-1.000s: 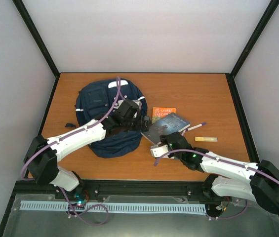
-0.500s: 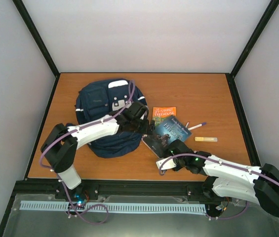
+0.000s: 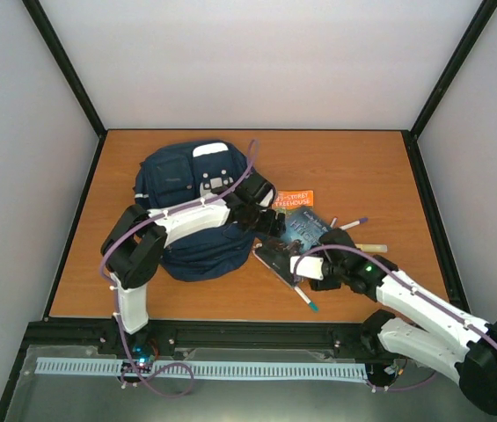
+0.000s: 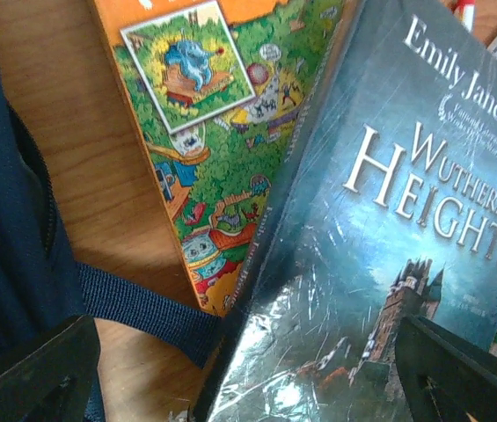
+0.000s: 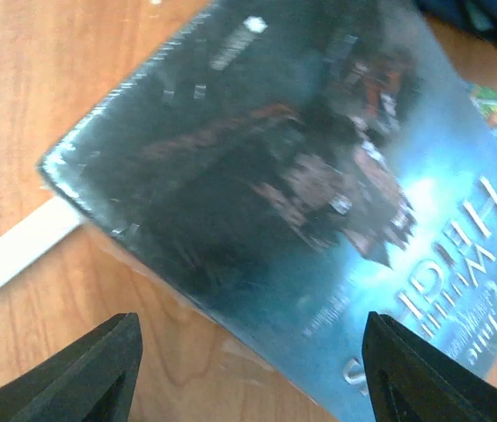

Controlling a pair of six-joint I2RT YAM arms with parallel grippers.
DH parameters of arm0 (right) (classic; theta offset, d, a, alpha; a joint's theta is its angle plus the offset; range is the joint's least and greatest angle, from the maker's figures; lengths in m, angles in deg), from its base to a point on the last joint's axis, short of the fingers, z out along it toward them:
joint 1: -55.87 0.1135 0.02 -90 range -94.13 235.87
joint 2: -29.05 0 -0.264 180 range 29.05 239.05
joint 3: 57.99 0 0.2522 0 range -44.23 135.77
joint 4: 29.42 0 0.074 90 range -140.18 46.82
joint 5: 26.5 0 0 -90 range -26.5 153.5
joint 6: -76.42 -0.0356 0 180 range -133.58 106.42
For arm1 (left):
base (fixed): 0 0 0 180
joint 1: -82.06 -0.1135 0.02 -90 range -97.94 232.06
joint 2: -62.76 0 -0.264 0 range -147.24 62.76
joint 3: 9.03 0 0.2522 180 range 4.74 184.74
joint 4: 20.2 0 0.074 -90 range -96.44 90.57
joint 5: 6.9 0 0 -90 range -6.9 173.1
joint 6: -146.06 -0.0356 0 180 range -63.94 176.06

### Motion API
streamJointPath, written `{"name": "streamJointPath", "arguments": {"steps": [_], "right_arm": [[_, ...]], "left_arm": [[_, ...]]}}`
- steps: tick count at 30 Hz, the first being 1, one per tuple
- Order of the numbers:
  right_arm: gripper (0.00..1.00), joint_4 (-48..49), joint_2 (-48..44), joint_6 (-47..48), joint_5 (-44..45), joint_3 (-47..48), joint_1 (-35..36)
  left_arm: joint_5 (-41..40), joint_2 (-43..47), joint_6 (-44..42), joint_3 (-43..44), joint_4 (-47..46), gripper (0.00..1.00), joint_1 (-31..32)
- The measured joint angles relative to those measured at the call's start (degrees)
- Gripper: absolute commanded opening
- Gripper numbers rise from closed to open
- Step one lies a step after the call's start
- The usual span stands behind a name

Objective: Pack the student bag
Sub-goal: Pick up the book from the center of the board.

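Wood table (image 3: pixel 362 167): student bag (image 3: pixel 178 176) sits far-left, just beside my L pincer (image 3: pixel 270 221), nearer it than R pincer (image 3: pixel 305 265). Both gape, empty; Wuthering Heights book (image 3: pixel 296 236) lies diagonal btwn them.

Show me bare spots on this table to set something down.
Bare: the far-right stretch of the wooden table, beyond the orange picture book and white pens; also the near strip before the navy blue fabric backpack. Crowded: the centre, around the dark glossy novel.
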Motion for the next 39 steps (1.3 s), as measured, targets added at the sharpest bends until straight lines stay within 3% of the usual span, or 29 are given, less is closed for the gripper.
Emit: {"name": "streamJointPath", "arguments": {"steps": [7, 14, 30, 39], "right_arm": [[0.68, -3.9, 0.7, -8.2, -7.6, 6.8, -13.4], [0.65, -5.5, 8.6, -19.5, -14.7, 14.5, -23.7], [0.52, -5.9, 15.2, -21.2, -11.8, 9.7, -24.9], [0.5, -3.6, 22.2, -21.0, -11.7, 9.6, -25.0]], "left_arm": [[5.0, -0.8, -1.6, 0.0, 0.7, 0.94, -0.2], [8.4, -1.8, -3.2, -0.4, 0.8, 0.93, -0.2], [18.3, -3.0, -4.3, -8.5, -6.2, 0.89, -0.3], [24.7, -2.5, -1.7, -12.7, -14.1, 0.78, -0.7]]}}
